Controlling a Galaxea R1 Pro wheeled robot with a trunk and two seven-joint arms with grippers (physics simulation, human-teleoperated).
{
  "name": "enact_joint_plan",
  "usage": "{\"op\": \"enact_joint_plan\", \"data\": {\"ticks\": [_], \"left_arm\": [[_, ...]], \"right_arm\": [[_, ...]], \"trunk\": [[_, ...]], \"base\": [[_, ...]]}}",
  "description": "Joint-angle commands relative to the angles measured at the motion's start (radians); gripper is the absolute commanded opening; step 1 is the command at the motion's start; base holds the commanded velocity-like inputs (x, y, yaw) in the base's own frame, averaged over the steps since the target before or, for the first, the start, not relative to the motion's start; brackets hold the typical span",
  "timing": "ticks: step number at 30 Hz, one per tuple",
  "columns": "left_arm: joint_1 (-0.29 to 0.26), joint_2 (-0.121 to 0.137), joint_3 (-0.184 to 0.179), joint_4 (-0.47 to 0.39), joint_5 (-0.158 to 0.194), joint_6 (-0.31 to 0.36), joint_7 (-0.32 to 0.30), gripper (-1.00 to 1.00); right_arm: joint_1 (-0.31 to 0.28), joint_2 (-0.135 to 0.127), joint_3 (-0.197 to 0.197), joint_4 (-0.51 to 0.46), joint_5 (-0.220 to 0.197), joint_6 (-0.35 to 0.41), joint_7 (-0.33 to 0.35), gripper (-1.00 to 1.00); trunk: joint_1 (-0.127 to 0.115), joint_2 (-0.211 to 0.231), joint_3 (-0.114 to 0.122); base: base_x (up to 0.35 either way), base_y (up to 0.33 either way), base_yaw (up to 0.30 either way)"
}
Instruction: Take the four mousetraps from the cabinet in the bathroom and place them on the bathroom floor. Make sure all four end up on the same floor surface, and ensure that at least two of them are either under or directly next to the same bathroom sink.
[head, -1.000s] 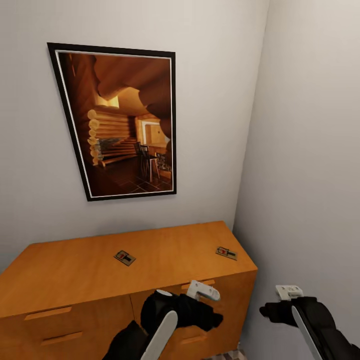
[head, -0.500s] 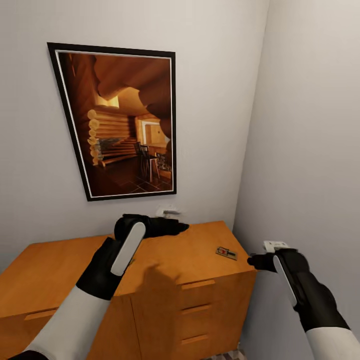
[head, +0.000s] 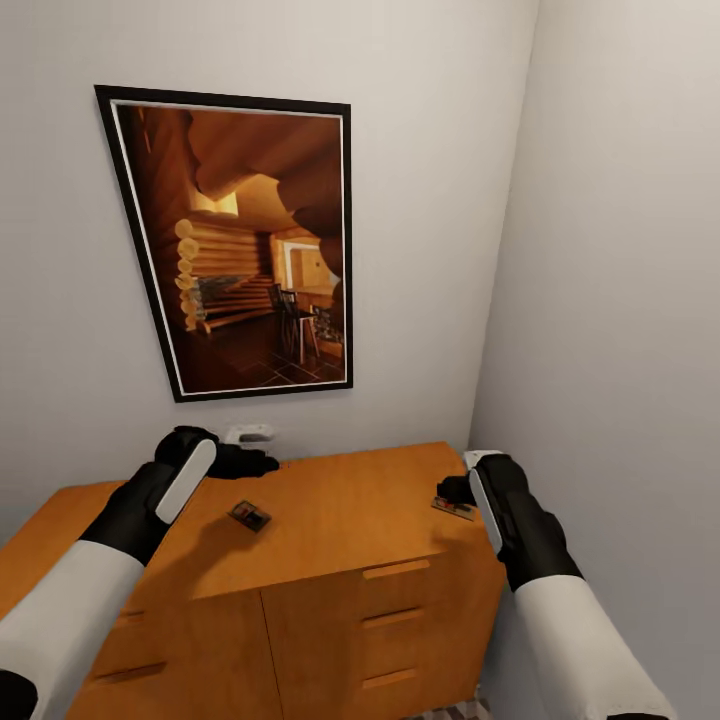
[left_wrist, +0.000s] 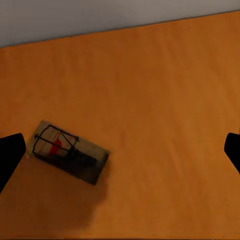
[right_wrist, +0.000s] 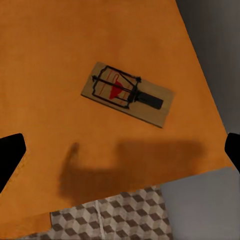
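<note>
Head view is showing two mousetraps lying on the cabinet (head: 330, 540) top: one mousetrap (head: 250, 516) below the left end effector (head: 262, 448), another mousetrap (head: 453, 507) beneath the right end effector (head: 455, 490). Both end effectors are hovering with fingers spread apart. No writing is legible.

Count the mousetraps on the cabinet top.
2. One mousetrap lies mid-top of the cabinet, below the left gripper; the other mousetrap sits near the right edge, partly behind the right gripper.

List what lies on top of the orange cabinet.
Two mousetraps lie flat on the cabinet top: one mousetrap near the middle, below the left gripper, another mousetrap by the right edge, partly covered by the right gripper. Drawer contents are hidden.
</note>
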Motion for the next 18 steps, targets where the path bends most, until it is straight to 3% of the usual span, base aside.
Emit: {"op": "enact_joint_plan", "data": {"ticks": [1, 8, 18], "left_arm": [[-0.001, 0.010, -0.007, -0.020, 0.010, 0.004, 0.010, 1.00], [-0.002, 0.011, -0.006, -0.052, 0.011, 0.001, 0.016, 1.00], [-0.002, 0.007, -0.005, -0.048, 0.015, -0.007, 0.020, 1.00]], "right_arm": [[-0.008, 0.013, -0.002, 0.003, 0.023, 0.004, 0.008, 1.00], [-0.012, 0.019, -0.001, 0.006, 0.033, 0.004, 0.011, 1.00], [-0.012, 0.010, 0.000, 0.016, 0.034, 0.004, 0.011, 1.00]], "trunk": [[0.000, -0.002, -0.002], [0.000, -0.002, -0.002], [0.000, -0.002, -0.002]], "base": [[0.000, 0.000, 0.000], [0.054, 0.000, 0.000], [0.286, 0.000, 0.000]]}}
